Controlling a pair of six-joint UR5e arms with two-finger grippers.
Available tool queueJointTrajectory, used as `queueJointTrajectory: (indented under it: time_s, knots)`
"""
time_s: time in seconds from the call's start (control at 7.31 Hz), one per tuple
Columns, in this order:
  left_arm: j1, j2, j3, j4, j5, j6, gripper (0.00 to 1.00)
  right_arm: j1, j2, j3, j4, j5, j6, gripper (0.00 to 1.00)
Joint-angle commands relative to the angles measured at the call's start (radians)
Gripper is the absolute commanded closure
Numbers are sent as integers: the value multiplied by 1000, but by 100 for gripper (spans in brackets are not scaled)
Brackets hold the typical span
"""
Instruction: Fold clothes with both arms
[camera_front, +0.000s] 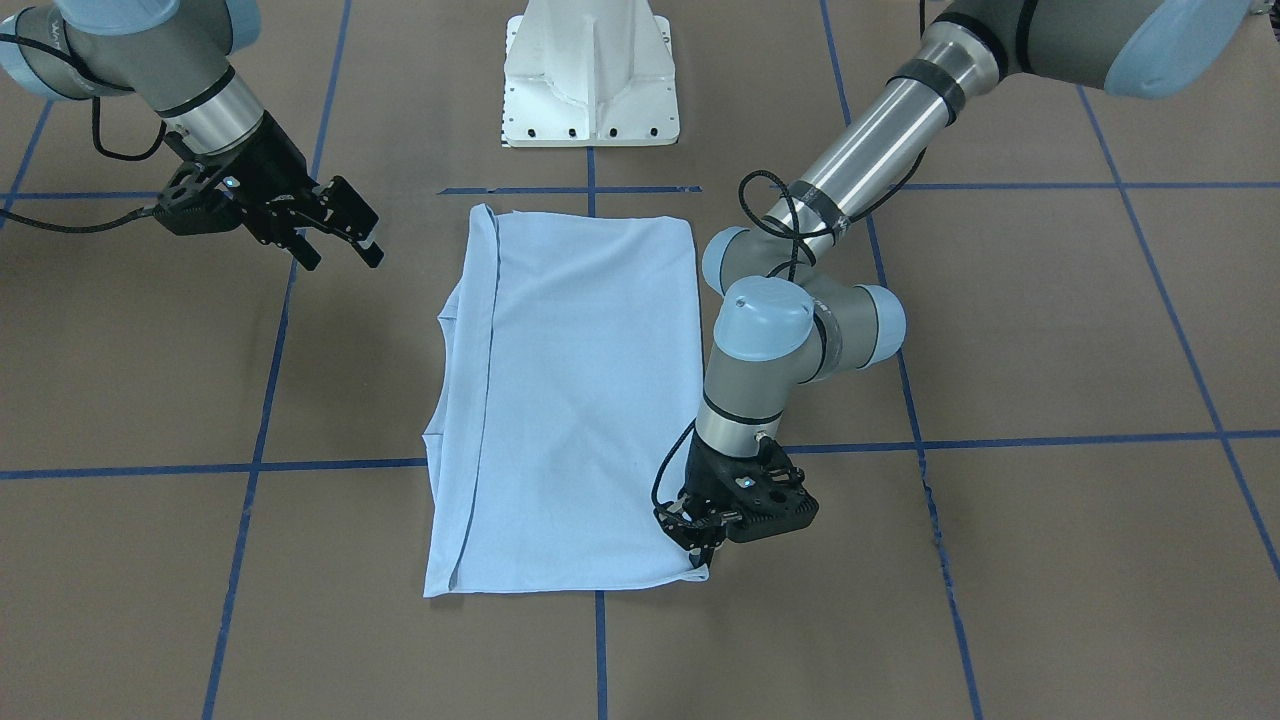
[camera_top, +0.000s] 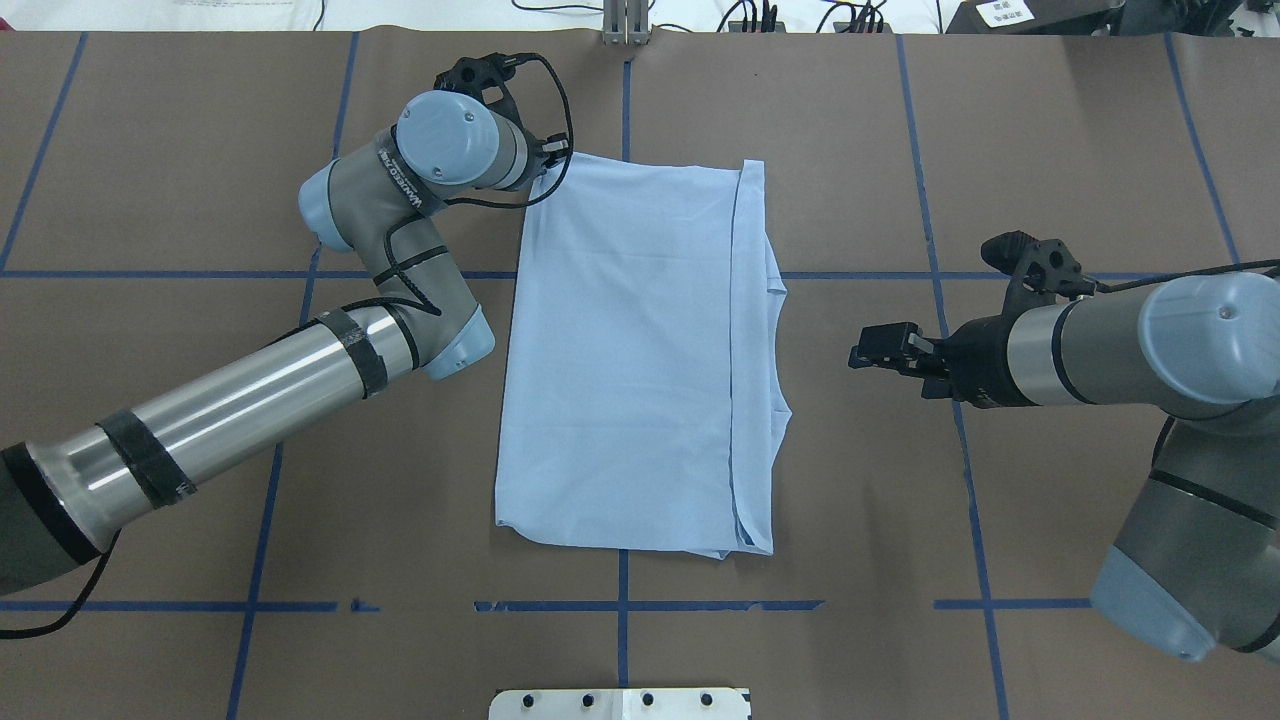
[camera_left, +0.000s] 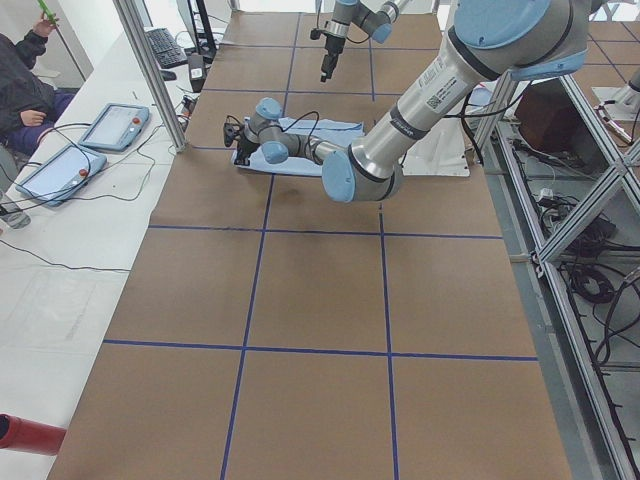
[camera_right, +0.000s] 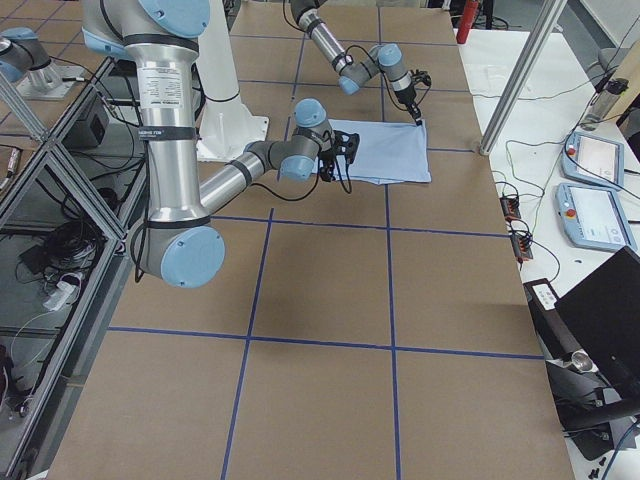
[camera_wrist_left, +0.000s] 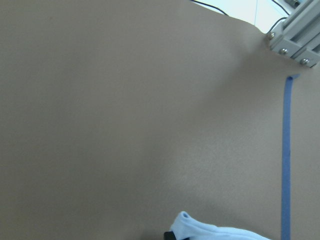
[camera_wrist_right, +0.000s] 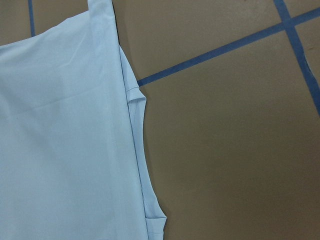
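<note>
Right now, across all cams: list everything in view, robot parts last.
T-shirt: one, pale blue, folded into a rectangle at the table's centre, sleeve edge showing on the robot's right side.
Table: one, brown cover with a blue tape grid.
Pedestal base: one, white, at the robot's edge of the table.
Tablets: two, pale screens, on the white bench past the table's far edge.
Operator: one, dark jacket, at that bench, partly in view.
Left arm: one, silver-grey with light-blue caps; left gripper shut on the T-shirt's far corner, the robot's left.
Right arm: one, same colours; right gripper open, in the air beside the T-shirt, not touching it.
</note>
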Motion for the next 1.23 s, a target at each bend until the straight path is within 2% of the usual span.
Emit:
queueJointTrajectory:
  time_s: [0.0,0.14,0.27,0.41,0.55,0.68,0.82,1.09]
  knots:
    - [-59,12,-10,5,-12,27,0,-19,22,-27,-11,-24,-3,0]
    - [-76,83,-86,13,-75,42,0,-57,51,-31,-58,-78,-41,0]
    - [-90,137,-190,69,-165,64,0,-65,130,-31,-206,-83,-102,0]
    - [-92,188,-314,175,-174,87,0,-85,238,-32,-397,-97,-150,0]
    - [-92,249,-458,286,-174,136,0,-135,335,-44,-566,-153,-245,0]
    - [-90,292,-592,389,-174,169,0,-192,405,-82,-647,-217,-277,0]
    - [-87,316,-672,439,-177,171,0,-238,446,-139,-655,-221,-302,0]
    - [-83,330,-688,443,-178,171,0,-318,445,-164,-725,-219,-368,0]
